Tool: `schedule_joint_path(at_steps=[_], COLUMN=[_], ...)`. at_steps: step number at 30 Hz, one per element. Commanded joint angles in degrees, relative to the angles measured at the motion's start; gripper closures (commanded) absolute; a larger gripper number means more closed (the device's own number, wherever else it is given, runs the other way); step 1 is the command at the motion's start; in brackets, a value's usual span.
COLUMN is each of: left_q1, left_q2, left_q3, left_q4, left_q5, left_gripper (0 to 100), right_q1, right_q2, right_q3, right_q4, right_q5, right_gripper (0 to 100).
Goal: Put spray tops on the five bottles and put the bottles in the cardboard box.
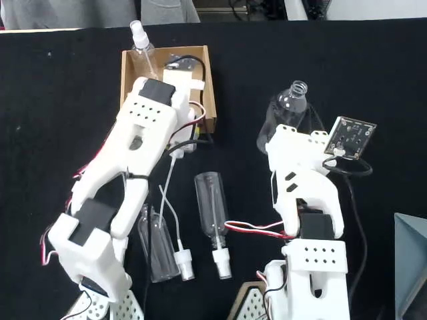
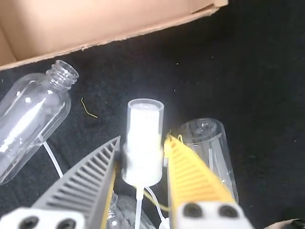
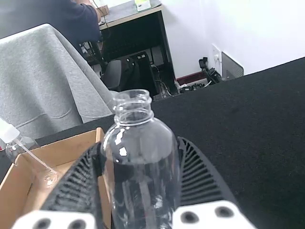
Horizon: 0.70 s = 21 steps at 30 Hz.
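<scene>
L gripper (image 2: pixel 143 141) is seen just outside the near wall of the brown cardboard box (image 1: pixel 208 80). Its grey and yellow fingers are clamped on a white spray top w/ clear cap (image 2: pixel 144 119), and the thin dip tube hangs free below. R gripper (image 3: pixel 140 145) is set well apart to the right. Its dark fingers are closed round a clear plastic bottle (image 3: pixel 138 171), held upright w/ neck open.

The two grippers are separated by a strip of black table (image 1: pixel 240 100). A wider stretch of it runs beyond and right of the held bottle, up to the far edge.

One clear bottle w/ spray top fitted (image 1: pixel 142 53) is seen in the box's far-left corner. The box floor is partly covered by the L arm.

Nearer the arm bases three clear bottles are laid flat. One w/ top on (image 1: pixel 210 197) is between the arms. One open-necked (image 1: pixel 157 247) is under the L arm, another just right of it. A loose spray top w/ tube (image 1: pixel 183 261) is laid just beside the latter. A grey-blue object (image 1: pixel 412 260) is cut off at the right edge.
</scene>
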Motion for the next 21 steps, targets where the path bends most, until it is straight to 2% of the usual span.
schedule_joint_path(at_steps=[1, 7, 11, 19, 21], left_q1=[0.04, -0.22, -0.66, -1.10, -1.54], left_q2=[-5.98, -10.81, -13.89, -25.23, -28.04], left_q3=[0.92, 3.38, 7.43, 17.71, 20.70], left_q4=[-0.09, -0.44, -5.27, -12.66, -14.95], left_q5=[-0.26, -0.18, -0.26, 0.00, 2.29], left_gripper=[89, 91, 97, 97, 97], right_q1=[-2.37, -3.34, -6.42, -9.05, -9.05], right_q2=[-2.42, -2.42, -2.33, -2.33, -2.33], right_q3=[-0.40, -0.31, 0.40, 0.92, 0.92], right_q4=[-1.76, -1.76, -1.76, -1.76, -1.76], right_q5=[0.53, 0.53, 0.53, 0.62, 0.62], right_gripper=[98.7, 98.7, 98.7, 98.7, 98.7])
